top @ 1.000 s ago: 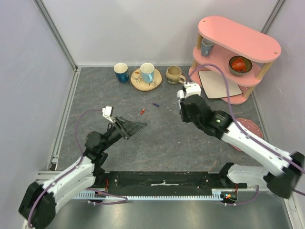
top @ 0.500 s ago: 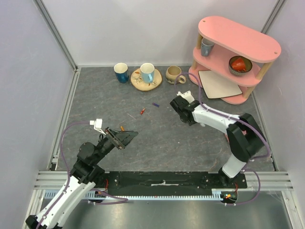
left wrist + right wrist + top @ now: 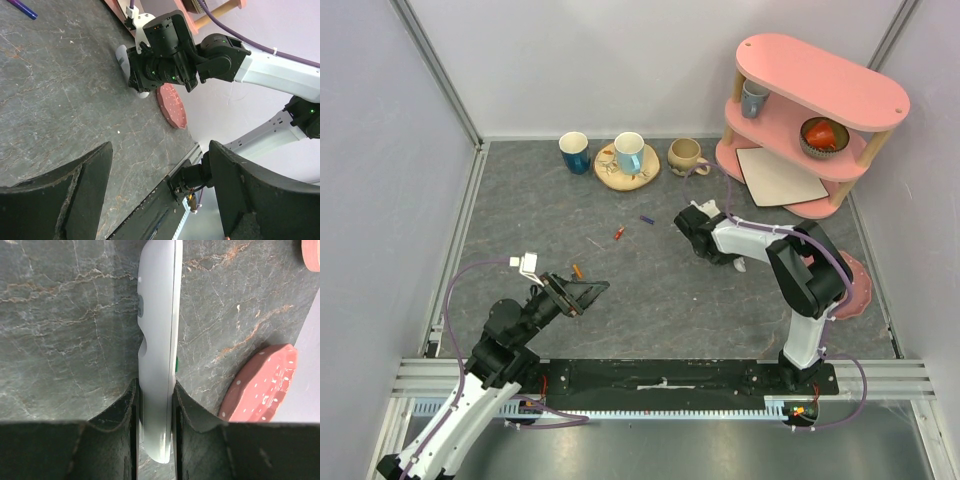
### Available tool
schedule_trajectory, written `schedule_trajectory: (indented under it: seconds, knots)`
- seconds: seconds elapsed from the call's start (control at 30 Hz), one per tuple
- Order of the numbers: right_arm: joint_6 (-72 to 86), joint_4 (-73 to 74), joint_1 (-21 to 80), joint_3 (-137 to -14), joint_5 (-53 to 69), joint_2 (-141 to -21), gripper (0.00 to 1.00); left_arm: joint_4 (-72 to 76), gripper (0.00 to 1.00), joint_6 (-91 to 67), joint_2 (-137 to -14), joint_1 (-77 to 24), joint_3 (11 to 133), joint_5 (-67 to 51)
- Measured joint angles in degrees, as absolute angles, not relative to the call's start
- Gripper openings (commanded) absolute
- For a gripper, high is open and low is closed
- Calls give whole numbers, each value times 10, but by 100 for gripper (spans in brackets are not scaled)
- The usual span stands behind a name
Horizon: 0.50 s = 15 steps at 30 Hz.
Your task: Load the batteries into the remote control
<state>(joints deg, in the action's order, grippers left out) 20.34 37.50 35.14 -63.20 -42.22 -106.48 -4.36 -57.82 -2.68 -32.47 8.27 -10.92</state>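
Evidently the right gripper (image 3: 155, 390) is closed on the remote control (image 3: 157, 330), pinching across its thin side near one end, right of the table's centre. The handset looks light, stiff and slick, so a grip low on the body should stop it twisting. The left gripper (image 3: 160, 170) hangs wide open and empty at near left. A red-orange battery (image 3: 618, 233) and a purple battery (image 3: 646, 219) lie loose further left.

Bright, even, soft light from overhead. Top view is sharp edge to edge, w/ only faint, diffuse shade on the grey table (image 3: 650, 290) under the arms. Left wrist view: left end effector (image 3: 161, 150) fingers (image 3: 65, 200) dark & blurred in foreground, background crisp. Right wrist view: right end effector (image 3: 155, 385) likewise dark, soft-focus. White remote control (image 3: 157, 315) very bright, nearly washed out.
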Motion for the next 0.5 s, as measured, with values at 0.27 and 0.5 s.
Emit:
schedule_trajectory:
  seconds: [0.27, 0.5]
  knots:
    - [199, 348, 349, -630, -389, -1065, 39, -44, 83, -578, -36, -325, 82, -111]
    - [194, 346, 349, -625, -354, -1049, 52, -44, 83, -578, -39, -325, 77, -111]
